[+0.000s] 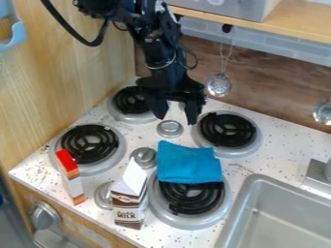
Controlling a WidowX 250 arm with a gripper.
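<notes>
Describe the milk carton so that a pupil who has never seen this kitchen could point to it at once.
On the speckled white stovetop, find the front burner closer to the sink. Immediately left of it in the picture stands the milk carton. It is brown and white with a white top, whereas the slimmer carton farther left has a red top.

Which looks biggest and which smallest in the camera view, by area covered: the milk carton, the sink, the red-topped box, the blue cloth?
Largest to smallest:
Sink, partly cut off
Blue cloth
Milk carton
Red-topped box
</notes>
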